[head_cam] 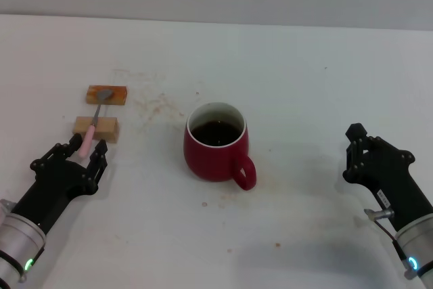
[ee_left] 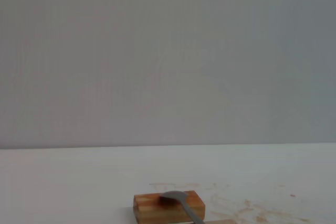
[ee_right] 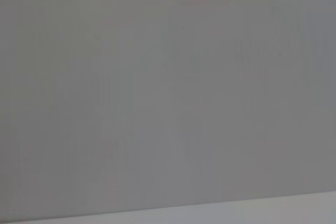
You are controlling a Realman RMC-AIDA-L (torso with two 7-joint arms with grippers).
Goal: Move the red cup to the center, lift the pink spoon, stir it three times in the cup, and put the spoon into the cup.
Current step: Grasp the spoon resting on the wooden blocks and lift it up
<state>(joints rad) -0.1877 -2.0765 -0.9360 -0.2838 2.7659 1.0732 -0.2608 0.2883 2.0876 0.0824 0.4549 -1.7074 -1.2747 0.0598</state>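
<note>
My left pincer [head_cam: 85,152] stood open around the handle end of the pink spoon [head_cam: 94,121], which lay across two wooden blocks [head_cam: 97,128] left of the centred red cup [head_cam: 216,141], so I judged closing squarely best.

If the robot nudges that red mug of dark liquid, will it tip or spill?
The squat, rounded dark-red ceramic mug looks wide and low, so it would probably slide rather than tip. The dark liquid sits well below the rim, but a quick shove might slosh some out. Being ceramic and partly full, it is likely heavy for its size.
</note>
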